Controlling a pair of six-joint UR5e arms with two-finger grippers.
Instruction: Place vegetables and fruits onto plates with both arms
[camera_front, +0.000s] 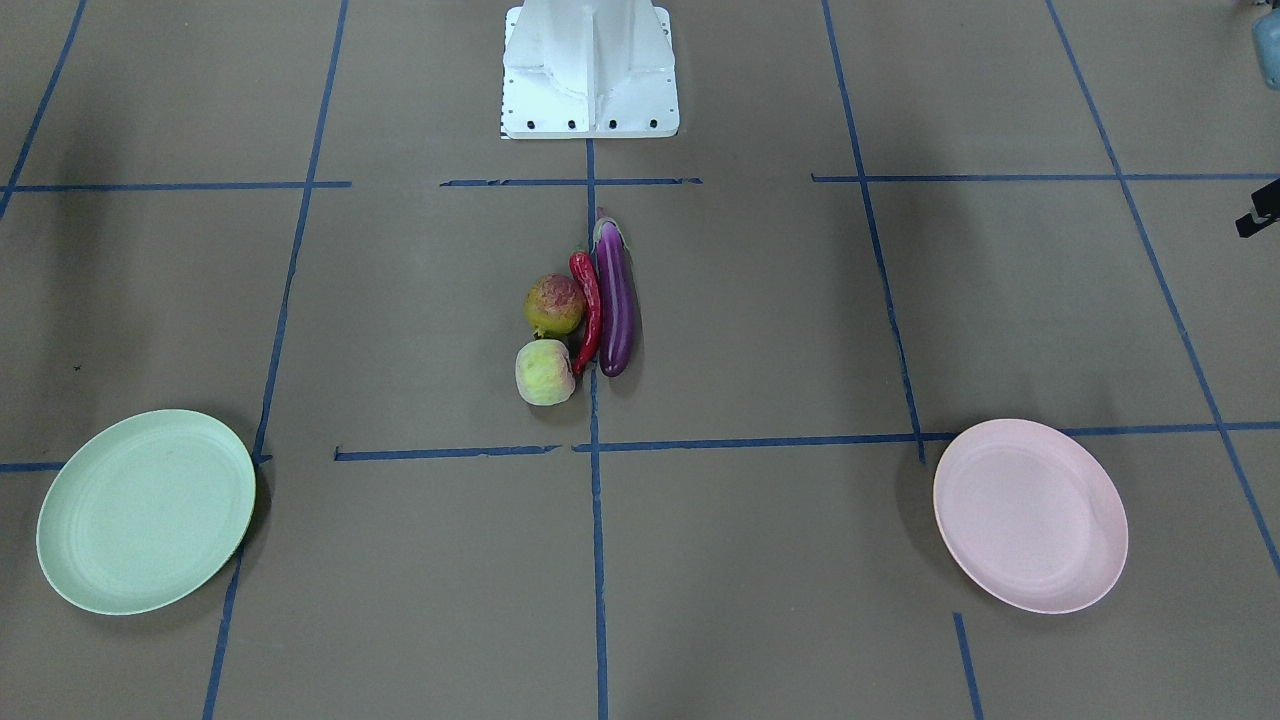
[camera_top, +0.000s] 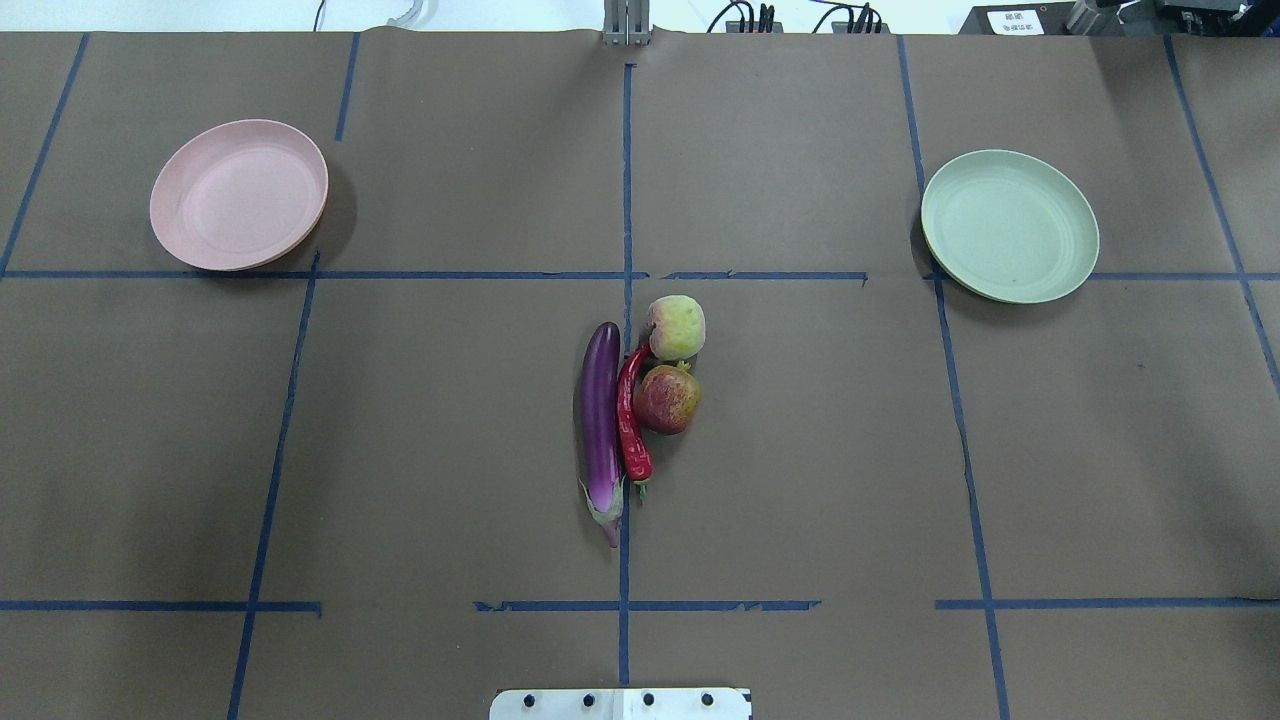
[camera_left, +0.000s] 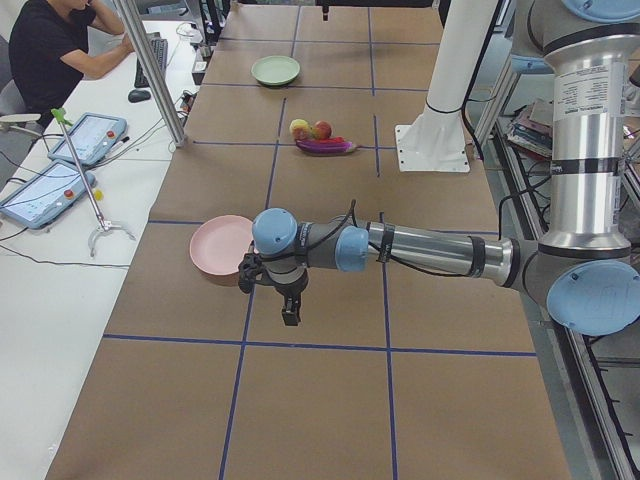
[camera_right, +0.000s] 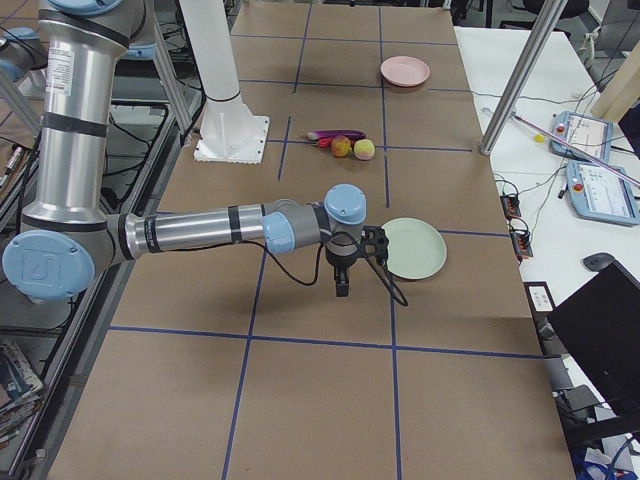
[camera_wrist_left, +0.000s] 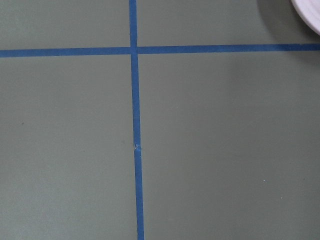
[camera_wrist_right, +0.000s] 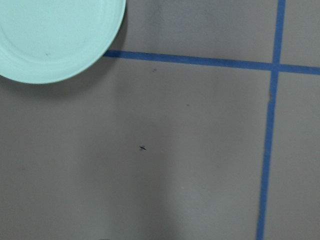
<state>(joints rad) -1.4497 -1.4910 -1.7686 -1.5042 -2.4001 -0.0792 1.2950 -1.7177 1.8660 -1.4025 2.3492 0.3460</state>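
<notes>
The purple eggplant (camera_top: 601, 420), red chili (camera_top: 631, 415), reddish pomegranate-like fruit (camera_top: 667, 399) and pale peach-like fruit (camera_top: 676, 327) lie together at the table's middle. The pink plate (camera_top: 238, 195) and the mint green plate (camera_top: 1009, 226) sit empty, far left and far right in the overhead view. My left gripper (camera_left: 290, 312) hangs above the table beside the pink plate (camera_left: 220, 248). My right gripper (camera_right: 342, 283) hangs beside the green plate (camera_right: 413, 248). Both show only in the side views, and both are open.
The white robot base (camera_front: 590, 70) stands at the table's near edge behind the produce. Blue tape lines (camera_top: 625, 200) cross the brown table. A person (camera_left: 55, 50) sits at a side desk with tablets (camera_left: 45, 190) beyond the table's far edge.
</notes>
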